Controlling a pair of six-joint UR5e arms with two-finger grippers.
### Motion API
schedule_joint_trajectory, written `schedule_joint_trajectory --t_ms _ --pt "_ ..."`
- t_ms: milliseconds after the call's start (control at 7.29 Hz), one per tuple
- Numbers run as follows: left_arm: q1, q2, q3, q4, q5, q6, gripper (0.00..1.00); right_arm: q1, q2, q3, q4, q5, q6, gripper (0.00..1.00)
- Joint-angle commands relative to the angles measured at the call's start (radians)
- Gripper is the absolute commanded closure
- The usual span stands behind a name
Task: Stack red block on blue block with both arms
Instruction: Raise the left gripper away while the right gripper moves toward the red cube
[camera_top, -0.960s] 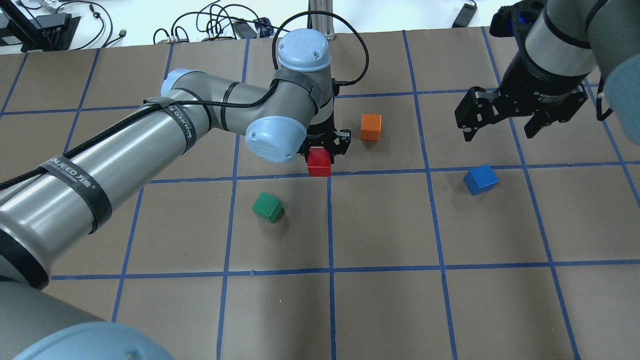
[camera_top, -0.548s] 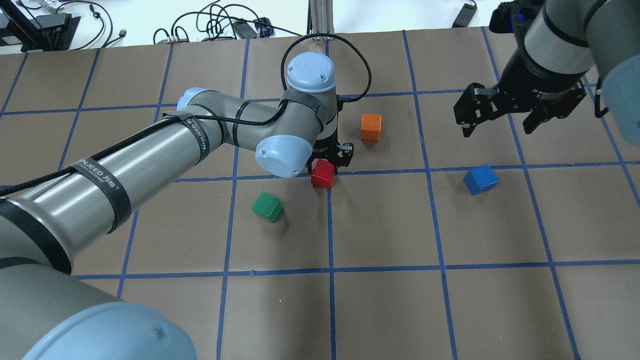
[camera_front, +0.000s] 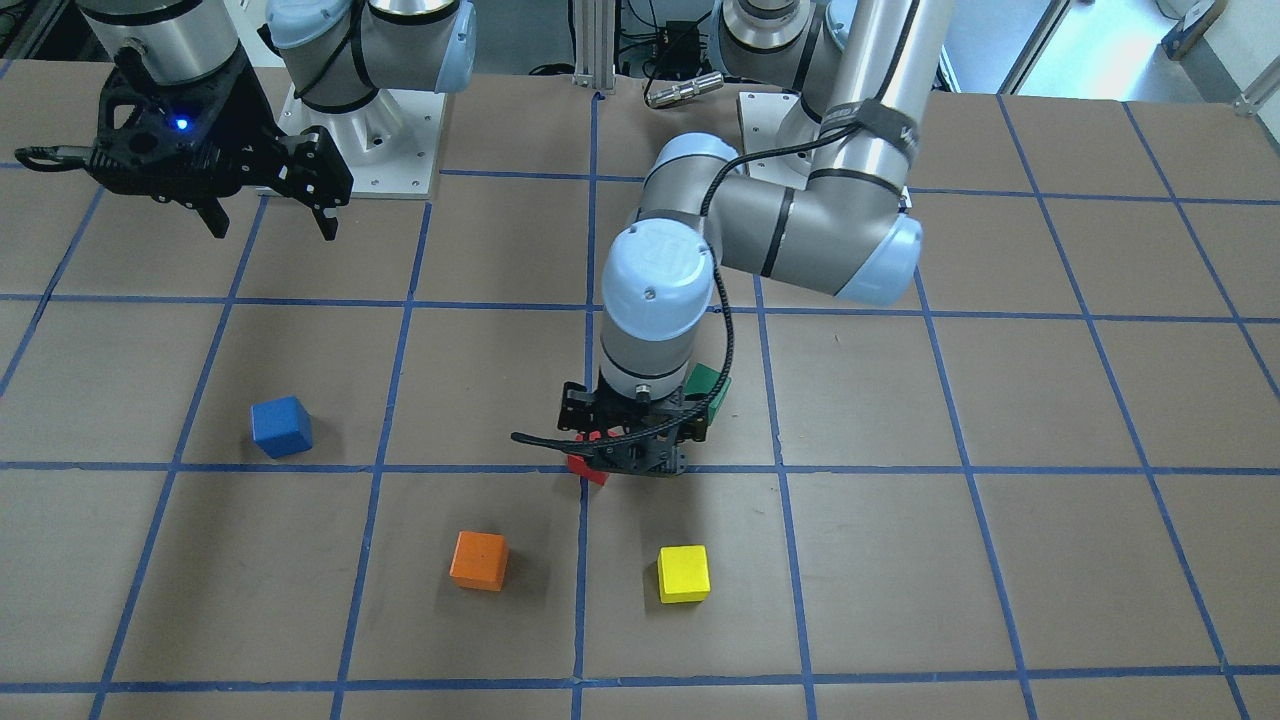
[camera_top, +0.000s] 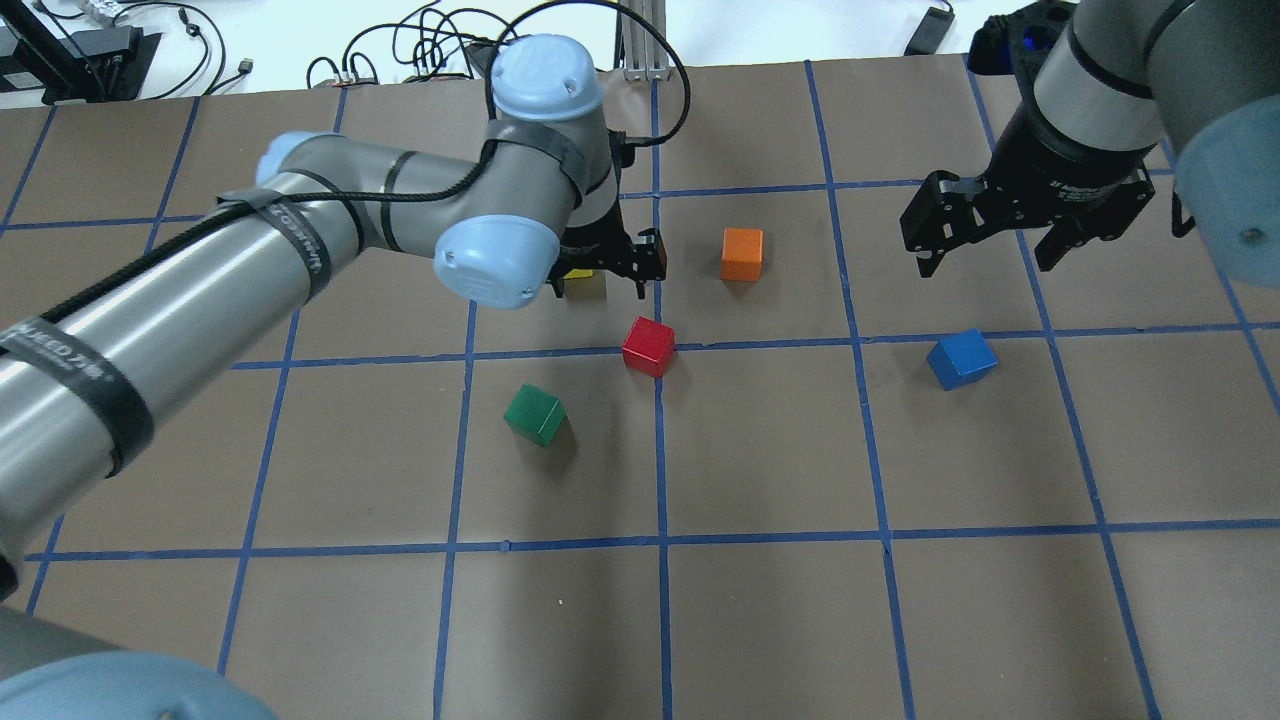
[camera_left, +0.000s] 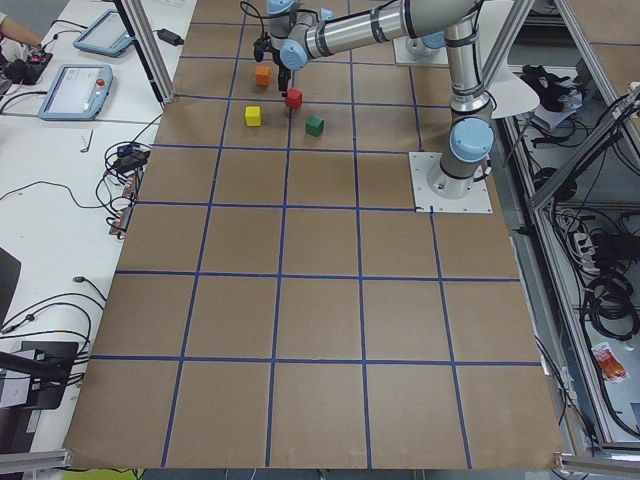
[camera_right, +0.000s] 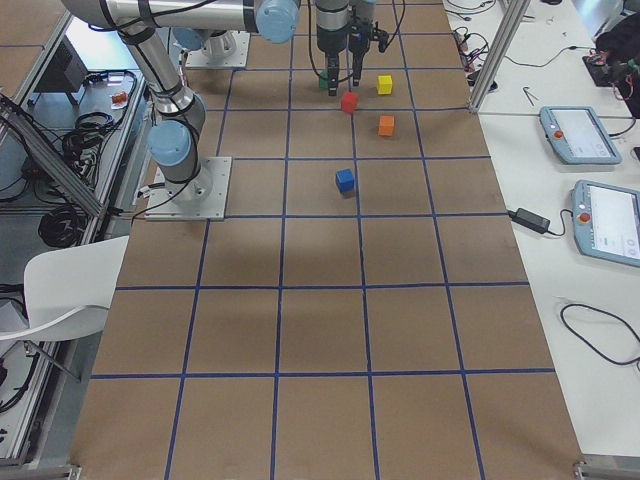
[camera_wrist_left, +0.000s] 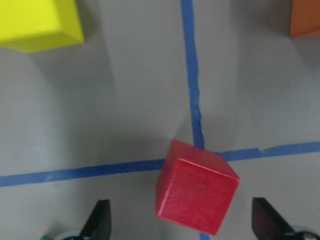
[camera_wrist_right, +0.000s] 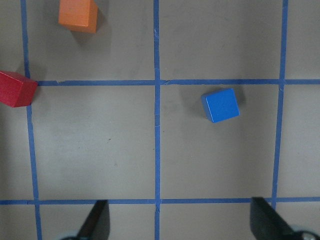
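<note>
Step in hand: pickup of the red block (camera_top: 648, 346); nothing is stacked yet.

- Red block: flat on the table (camera_top: 780, 620), on a crossing of the blue tape lines (camera_top: 760, 345), turned at an angle to the grid. Free, nothing touching it.
- Left gripper (camera_top: 606, 270): jaws apart, empty, hanging above the red block. In the left wrist view both fingertips (camera_wrist_left: 100, 220) flank the block with clear gaps.
- Blue block (camera_top: 960, 359): alone two grid squares over on the robot's right, well apart from the red one, top face bare.
- Right gripper (camera_top: 985, 265): jaws apart, empty, raised over the table near the blue block, on its far side.
- Green cube (camera_top: 535, 413) and orange cube (camera_top: 742, 254) stand near the red block but not touching it.

Judgement: the next move needs a gripper to drop straight down over the red block with its wrist turned to square the pads to the rotated faces, then clamp and lift. Red lies between the arms and blue lies right, but the left arm, already above red, looks better placed for the carry
</note>
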Motion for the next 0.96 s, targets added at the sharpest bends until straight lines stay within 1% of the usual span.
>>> schedule_joint_trajectory --t_ms 0,137,274,411,548,685,823 --pt "0.117 0.144 0.040 -0.187 0.004 0.109 0.00 0.007 0.094 -0.022 0.001 0.013 0.012 0.00" --pt "0.177 0.207 0.045 -0.237 0.009 0.200 0.00 0.020 0.118 -0.037 -0.031 0.030 0.013 0.00" --pt "0.234 0.285 0.048 -0.343 0.012 0.291 0.00 0.023 0.167 -0.040 -0.060 0.041 0.027 0.00" --pt "0.280 0.363 0.046 -0.434 0.038 0.340 0.00 0.049 0.225 -0.040 -0.173 0.063 0.039 0.00" --pt "0.300 0.417 0.043 -0.447 0.035 0.327 0.00 0.113 0.247 -0.046 -0.227 0.071 0.100 0.00" --pt "0.303 0.424 0.037 -0.437 0.032 0.313 0.00 0.154 0.284 -0.053 -0.261 0.071 0.169 0.00" --pt "0.318 0.417 0.039 -0.438 0.024 0.330 0.00 0.200 0.313 -0.060 -0.316 0.073 0.288 0.00"
